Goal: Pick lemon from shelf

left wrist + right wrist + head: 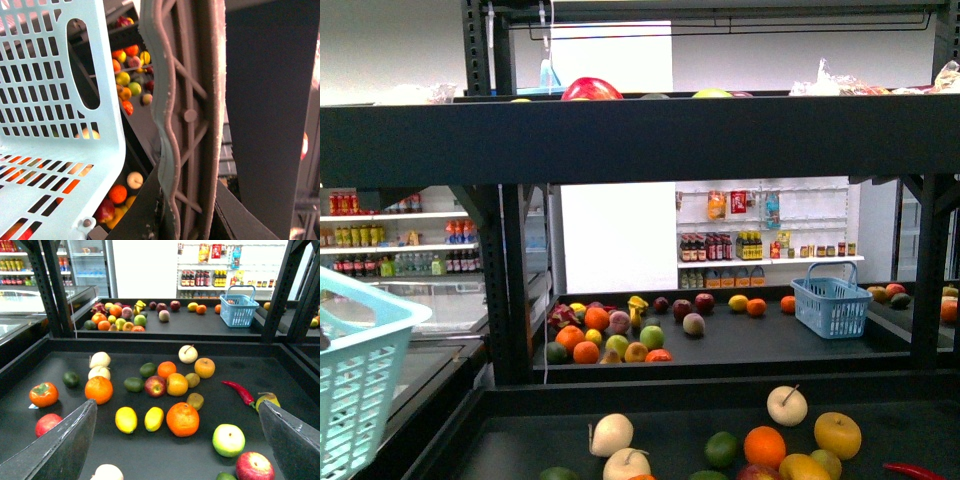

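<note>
Status: pick not started. No fruit is lifted, nothing is in the right tool.

Right gripper [176,403]: jaws spread wide and empty, one finger showing at each side of its wrist view. It hangs over the lower tray of the shelf [280,370], clear of all the fruit.

Lemon [154,418]: lying on the tray just beside the big orange [182,419], roughly between the open fingers. A second yellow oval [126,419] sits just beyond it, on the side away from the orange. The two look alike, and I judge either would serve. The one next to the orange has less room around it.

Left gripper [185,125]: the handle of the pale blue basket runs through the left wrist view. The gripper is clamped on the basket.

Left to do, by my reading: lower the right gripper over the lemon, close, and lift clear of the orange. Crowding from the orange is the main risk.
</note>
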Action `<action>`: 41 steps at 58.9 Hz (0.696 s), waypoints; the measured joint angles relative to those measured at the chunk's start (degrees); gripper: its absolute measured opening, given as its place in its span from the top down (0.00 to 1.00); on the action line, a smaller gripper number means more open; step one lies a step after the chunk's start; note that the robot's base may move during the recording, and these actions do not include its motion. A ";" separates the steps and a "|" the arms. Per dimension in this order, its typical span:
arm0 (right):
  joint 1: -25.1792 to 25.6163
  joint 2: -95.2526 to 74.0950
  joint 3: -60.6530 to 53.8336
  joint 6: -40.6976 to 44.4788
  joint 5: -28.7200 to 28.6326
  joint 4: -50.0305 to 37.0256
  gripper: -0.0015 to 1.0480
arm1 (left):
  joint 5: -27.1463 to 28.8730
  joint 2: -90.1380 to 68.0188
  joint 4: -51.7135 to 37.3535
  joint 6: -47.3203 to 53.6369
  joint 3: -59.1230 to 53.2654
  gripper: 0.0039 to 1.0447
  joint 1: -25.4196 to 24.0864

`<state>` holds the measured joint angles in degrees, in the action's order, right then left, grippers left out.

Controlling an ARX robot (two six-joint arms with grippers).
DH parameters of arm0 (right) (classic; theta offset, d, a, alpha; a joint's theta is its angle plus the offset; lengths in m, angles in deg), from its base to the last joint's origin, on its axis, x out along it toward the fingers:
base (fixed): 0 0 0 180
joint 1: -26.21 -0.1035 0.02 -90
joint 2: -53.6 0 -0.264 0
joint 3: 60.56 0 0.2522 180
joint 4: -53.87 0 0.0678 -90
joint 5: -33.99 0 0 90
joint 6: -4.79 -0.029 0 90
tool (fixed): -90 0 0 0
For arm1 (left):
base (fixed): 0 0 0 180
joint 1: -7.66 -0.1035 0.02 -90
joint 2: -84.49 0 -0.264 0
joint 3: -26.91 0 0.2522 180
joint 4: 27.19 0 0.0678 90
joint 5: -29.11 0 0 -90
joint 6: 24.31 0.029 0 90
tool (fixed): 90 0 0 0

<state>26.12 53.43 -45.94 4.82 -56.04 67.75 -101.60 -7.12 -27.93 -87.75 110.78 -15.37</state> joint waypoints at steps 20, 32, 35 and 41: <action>0.00 -0.02 0.00 0.00 0.00 0.00 0.07 | -3.85 2.47 3.32 7.32 -1.86 0.86 13.25; 0.00 0.00 0.00 0.00 0.00 0.00 0.07 | -4.83 2.27 1.25 8.70 -1.86 0.86 20.39; 0.00 -0.02 0.00 0.00 0.00 0.00 0.07 | -4.72 2.05 0.68 8.79 -1.81 0.86 22.21; 0.00 0.00 0.00 0.00 0.00 0.00 0.07 | -4.24 1.05 0.20 8.74 -1.55 0.87 25.64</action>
<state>26.12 53.43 -45.94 4.82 -56.04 67.75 -105.84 -6.07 -27.73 -79.01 109.22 10.27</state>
